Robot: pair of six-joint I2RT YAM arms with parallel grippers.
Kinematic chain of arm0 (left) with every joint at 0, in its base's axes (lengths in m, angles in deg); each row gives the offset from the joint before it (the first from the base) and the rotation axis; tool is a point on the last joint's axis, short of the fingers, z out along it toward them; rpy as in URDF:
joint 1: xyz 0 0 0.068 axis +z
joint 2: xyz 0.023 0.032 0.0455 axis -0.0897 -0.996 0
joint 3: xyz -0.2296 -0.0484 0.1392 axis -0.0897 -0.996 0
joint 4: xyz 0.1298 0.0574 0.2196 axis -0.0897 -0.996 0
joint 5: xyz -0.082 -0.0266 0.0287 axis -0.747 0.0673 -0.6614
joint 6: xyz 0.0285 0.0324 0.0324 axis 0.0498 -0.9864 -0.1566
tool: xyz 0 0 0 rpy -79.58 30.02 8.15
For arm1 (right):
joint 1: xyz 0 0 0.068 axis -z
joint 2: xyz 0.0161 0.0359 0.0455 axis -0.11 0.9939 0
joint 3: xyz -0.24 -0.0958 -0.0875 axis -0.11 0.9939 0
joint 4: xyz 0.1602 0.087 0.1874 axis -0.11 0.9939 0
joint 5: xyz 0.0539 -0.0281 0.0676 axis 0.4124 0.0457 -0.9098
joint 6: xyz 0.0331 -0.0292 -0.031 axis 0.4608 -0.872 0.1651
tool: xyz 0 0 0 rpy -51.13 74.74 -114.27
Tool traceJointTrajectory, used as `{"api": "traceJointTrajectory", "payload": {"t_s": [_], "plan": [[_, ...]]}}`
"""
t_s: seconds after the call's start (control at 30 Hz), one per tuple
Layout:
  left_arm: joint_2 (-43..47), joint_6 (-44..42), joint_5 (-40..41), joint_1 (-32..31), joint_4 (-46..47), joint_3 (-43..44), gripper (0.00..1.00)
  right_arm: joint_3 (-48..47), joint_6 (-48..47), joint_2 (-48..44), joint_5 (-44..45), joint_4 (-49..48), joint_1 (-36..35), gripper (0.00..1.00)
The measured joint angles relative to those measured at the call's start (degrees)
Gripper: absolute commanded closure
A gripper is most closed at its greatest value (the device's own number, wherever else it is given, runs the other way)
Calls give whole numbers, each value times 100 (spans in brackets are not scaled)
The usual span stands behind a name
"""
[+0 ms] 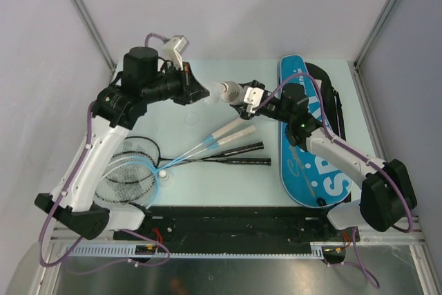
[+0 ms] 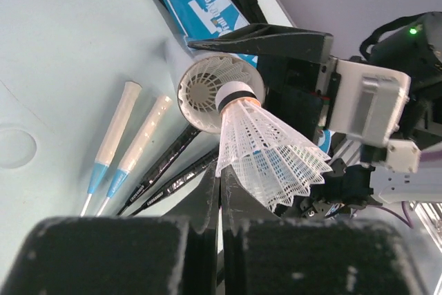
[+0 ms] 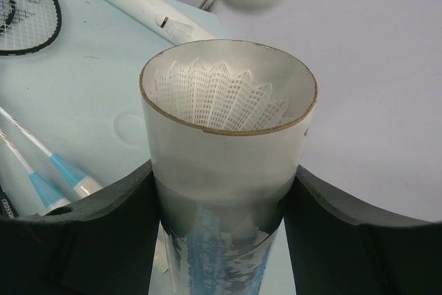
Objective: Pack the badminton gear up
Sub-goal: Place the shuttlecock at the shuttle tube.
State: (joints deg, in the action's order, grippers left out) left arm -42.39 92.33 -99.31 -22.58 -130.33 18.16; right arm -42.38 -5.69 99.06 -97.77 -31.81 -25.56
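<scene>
Holding a shuttlecock at a tube's mouth, both arms raised over the tabletop.
I see the pale tabletop (image 1: 207, 184) with the blue bag (image 1: 293, 74) lying flat on the right. Just beside it are the handle ends of four rackets (image 1: 242, 148), whose heads point toward my left arm. A spare tube (image 3: 131, 1) lies farther back. My right jaws are clamped around the white tube (image 3: 221, 170), which has a nested shuttlecock (image 3: 221, 94) inside. My left jaws are pinched tight on the skirt of the held shuttlecock (image 2: 269, 157), its cork at the tube's open mouth. A loose shuttlecock (image 1: 164, 174) sits by the racket heads.
</scene>
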Motion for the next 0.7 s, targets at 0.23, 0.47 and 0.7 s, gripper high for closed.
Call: {"api": "traceJointTrajectory", "payload": {"t_s": [0.23,0.47,0.7], "plan": [[-527,-4,-28,-7,-164,2,100,0,-153,0,83,120,-131,60],[-942,-44,35,-92,-444,243,80,0,-238,0,210,170,-256,60],[-1381,-74,1023,-651,-505,861,34,0,-321,2,382,249,-348,61]]}}
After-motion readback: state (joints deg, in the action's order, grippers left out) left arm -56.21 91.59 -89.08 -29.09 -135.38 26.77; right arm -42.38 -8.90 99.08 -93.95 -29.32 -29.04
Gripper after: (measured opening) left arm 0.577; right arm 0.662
